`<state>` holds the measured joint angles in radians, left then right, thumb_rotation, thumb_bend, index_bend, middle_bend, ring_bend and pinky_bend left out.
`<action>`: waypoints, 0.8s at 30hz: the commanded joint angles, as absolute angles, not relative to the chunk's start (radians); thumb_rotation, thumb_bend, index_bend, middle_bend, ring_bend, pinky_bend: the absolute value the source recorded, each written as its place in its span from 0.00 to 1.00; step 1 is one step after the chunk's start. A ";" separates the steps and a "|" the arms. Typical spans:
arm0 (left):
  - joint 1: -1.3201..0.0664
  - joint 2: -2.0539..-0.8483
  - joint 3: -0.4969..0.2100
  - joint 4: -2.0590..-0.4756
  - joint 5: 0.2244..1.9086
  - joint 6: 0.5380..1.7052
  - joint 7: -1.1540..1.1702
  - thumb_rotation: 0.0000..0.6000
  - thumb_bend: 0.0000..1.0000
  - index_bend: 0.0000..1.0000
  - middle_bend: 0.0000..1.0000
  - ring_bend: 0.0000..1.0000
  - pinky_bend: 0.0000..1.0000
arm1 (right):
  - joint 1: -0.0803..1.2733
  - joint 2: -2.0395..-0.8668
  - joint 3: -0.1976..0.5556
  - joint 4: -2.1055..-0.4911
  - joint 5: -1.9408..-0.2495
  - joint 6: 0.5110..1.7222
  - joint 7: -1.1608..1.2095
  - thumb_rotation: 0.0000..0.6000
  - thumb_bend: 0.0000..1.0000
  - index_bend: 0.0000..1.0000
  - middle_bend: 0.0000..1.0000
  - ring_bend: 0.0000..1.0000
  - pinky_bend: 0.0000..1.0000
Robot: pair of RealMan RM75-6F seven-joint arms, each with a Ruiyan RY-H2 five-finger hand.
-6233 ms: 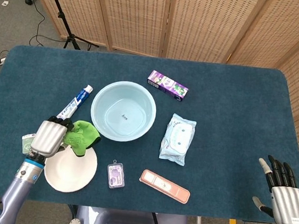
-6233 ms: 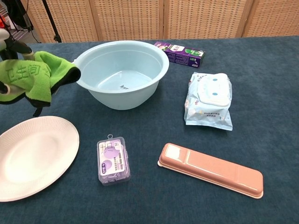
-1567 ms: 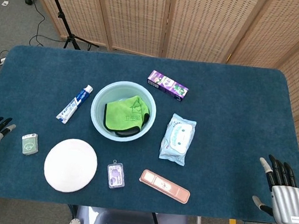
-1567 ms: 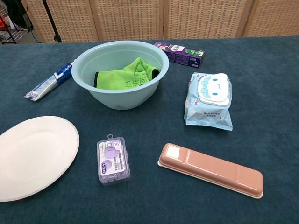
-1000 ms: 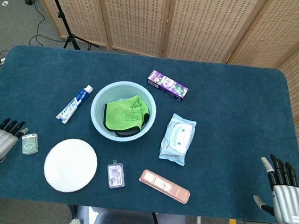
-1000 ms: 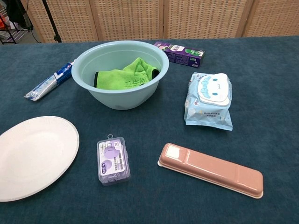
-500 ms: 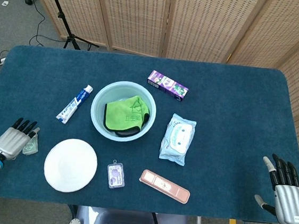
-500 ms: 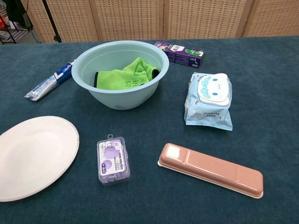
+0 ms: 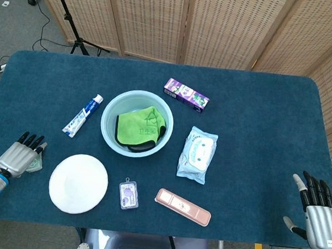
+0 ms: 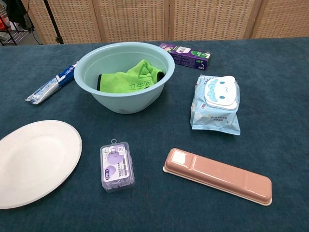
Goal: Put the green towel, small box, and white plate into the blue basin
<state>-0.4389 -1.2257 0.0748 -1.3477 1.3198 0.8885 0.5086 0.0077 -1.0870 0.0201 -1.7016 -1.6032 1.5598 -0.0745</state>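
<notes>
The green towel [image 9: 140, 128] [image 10: 129, 80] lies crumpled inside the light blue basin [image 9: 105, 127] [image 10: 91, 61] at the table's middle. The white plate [image 9: 78, 183] [image 10: 34, 162] sits flat to the front left of the basin. A small pale green box [image 9: 36, 162] lies left of the plate, mostly covered by my left hand [image 9: 19, 155], whose fingers are spread above it; I cannot tell if they touch it. My right hand [image 9: 318, 213] is open and empty at the table's front right corner. Neither hand shows in the chest view.
A small purple floss box [image 9: 128, 194] [image 10: 115, 166] and a long pink case [image 9: 183, 206] [image 10: 217, 176] lie near the front edge. A wet-wipes pack [image 9: 197, 154] [image 10: 215, 103] is right of the basin, a purple carton [image 9: 186, 94] [image 10: 186, 55] behind it, a toothpaste tube [image 9: 83, 115] [image 10: 50, 86] to its left.
My left hand has moved right along the table's left front until it lies over the small green box. The towel, which that hand held earlier, now rests in the basin. The right hand stays put.
</notes>
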 commanded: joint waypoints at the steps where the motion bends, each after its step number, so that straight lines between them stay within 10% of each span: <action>1: -0.437 -1.232 0.077 -1.342 1.324 0.895 0.506 1.00 0.21 0.13 0.00 0.00 0.00 | 0.007 -1.087 0.020 -1.702 -1.604 1.561 -0.074 1.00 0.16 0.06 0.00 0.00 0.00; 24: -0.426 -1.274 0.090 -1.285 1.349 0.929 0.500 1.00 0.30 0.59 0.00 0.00 0.02 | 0.006 -1.089 0.020 -1.701 -1.605 1.563 -0.078 1.00 0.16 0.06 0.00 0.00 0.00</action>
